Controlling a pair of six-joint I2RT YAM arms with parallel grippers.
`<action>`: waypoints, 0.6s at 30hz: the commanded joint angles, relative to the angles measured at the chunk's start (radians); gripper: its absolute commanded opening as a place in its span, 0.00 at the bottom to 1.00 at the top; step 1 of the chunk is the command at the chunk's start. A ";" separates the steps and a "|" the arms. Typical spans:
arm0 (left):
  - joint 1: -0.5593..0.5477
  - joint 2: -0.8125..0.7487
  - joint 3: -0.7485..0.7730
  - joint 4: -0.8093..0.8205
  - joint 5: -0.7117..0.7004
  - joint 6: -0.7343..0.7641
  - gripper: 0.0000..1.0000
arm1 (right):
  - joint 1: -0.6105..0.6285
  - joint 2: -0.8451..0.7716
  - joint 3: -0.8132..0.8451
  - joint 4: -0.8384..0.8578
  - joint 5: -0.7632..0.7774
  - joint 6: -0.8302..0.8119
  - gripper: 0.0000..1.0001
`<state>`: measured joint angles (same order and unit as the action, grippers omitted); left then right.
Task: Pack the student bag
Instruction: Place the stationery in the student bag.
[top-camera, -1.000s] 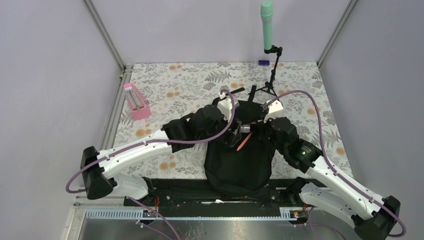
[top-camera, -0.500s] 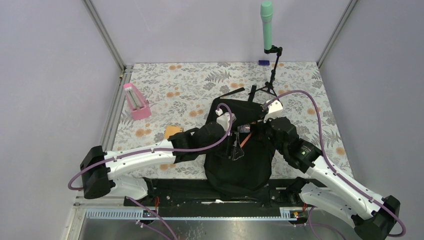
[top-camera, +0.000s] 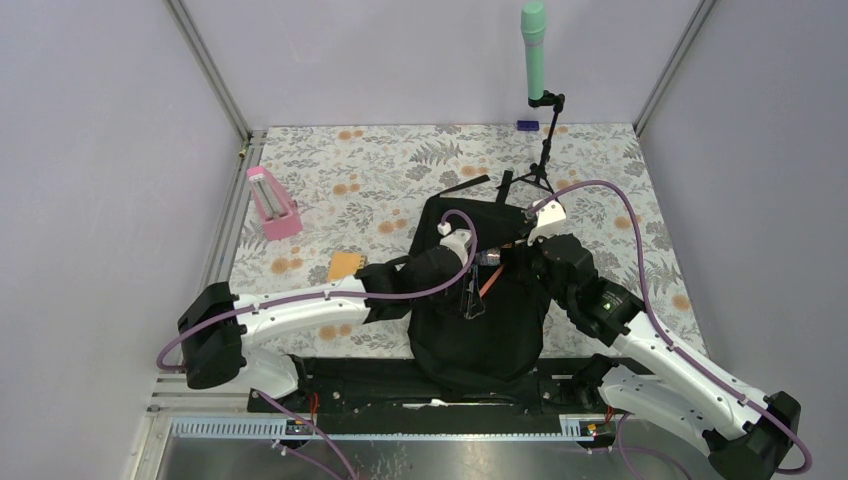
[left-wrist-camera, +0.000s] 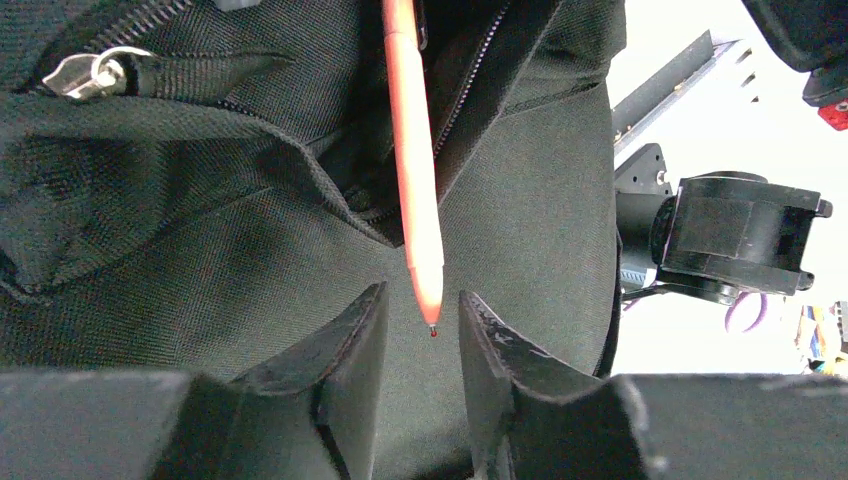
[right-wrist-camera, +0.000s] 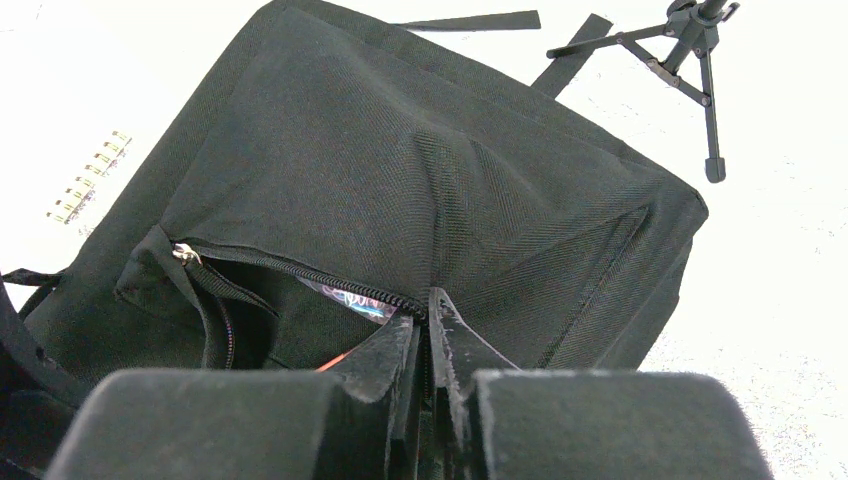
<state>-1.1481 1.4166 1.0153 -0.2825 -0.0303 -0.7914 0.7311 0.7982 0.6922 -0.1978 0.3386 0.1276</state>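
one orange pen (left-wrist-camera: 412, 150) sticks half out of the zip pocket of the student bag (top-camera: 480, 340), at the near middle of the desk (top-camera: 350, 170). the left end effector (left-wrist-camera: 421, 298) has drawn back nearer since a second ago; its jaws are narrower but spread beside the pen tip, so probably a push follows. the right end effector (right-wrist-camera: 428, 310), pressed together, pinches the pocket edge.

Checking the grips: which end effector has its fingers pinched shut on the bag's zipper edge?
The right end effector, closed on the student bag at its open zipper. The left end effector is open, the orange pen tip between its fingers.
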 joint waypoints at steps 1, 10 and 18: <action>-0.002 -0.010 0.052 0.034 -0.042 -0.004 0.32 | 0.007 -0.025 0.020 0.080 0.002 -0.006 0.10; -0.001 0.001 0.117 -0.023 -0.092 0.050 0.14 | 0.007 -0.019 0.020 0.081 0.000 -0.005 0.10; 0.021 0.035 0.196 -0.097 -0.135 0.125 0.11 | 0.007 -0.010 0.021 0.081 -0.004 -0.003 0.10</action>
<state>-1.1423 1.4284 1.1397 -0.3515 -0.1135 -0.7246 0.7311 0.7982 0.6918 -0.1978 0.3386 0.1276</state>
